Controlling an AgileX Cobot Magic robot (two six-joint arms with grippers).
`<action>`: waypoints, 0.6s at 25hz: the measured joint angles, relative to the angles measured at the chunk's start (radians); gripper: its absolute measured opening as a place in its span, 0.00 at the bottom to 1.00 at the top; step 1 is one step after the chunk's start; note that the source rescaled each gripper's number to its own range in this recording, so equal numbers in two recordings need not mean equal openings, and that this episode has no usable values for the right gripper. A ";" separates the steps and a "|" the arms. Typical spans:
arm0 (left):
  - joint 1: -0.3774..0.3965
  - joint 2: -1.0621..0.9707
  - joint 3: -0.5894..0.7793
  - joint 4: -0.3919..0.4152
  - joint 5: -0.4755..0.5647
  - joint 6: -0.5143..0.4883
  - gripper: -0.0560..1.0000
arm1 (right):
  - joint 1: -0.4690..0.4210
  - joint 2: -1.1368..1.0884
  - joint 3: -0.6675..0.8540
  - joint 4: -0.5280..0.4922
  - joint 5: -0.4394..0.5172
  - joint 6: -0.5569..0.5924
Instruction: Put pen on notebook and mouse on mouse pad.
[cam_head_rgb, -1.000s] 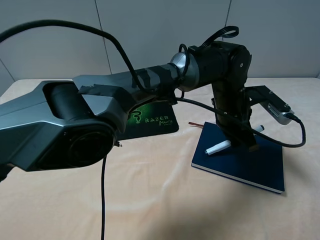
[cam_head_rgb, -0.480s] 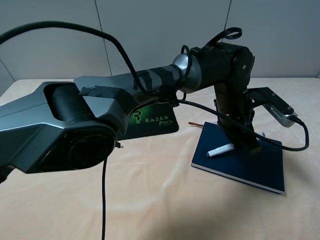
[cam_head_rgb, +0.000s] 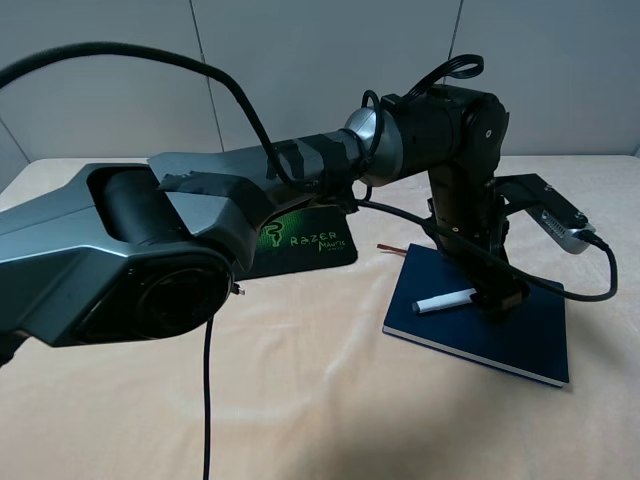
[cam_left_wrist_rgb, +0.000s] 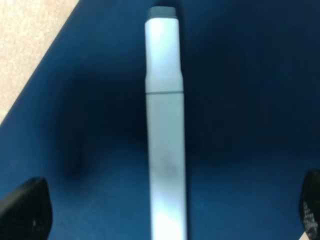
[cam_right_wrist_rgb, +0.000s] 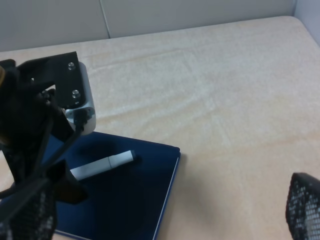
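Pen (cam_left_wrist_rgb: 165, 140) lies mid-notebook (cam_left_wrist_rgb: 240, 100), clear of edges, left hand (cam_left_wrist_rgb: 165, 210) spread.

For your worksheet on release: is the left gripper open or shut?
Open: in the left wrist view the fingertips stand wide apart, clear of the pen lying on the notebook.

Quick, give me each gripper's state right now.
Left gripper: open, jaws wide either side of the pen, which lies on the notebook; holding nothing.
Right gripper: open, holding nothing.
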 joint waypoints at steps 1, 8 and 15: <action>0.000 0.000 0.000 0.000 0.000 0.000 0.99 | 0.000 0.000 0.000 0.000 0.000 0.000; 0.000 -0.029 -0.011 0.024 0.047 -0.023 1.00 | 0.000 0.000 0.000 0.001 0.000 0.000; 0.000 -0.083 -0.092 0.092 0.128 -0.098 1.00 | 0.000 0.000 0.000 0.001 0.000 0.000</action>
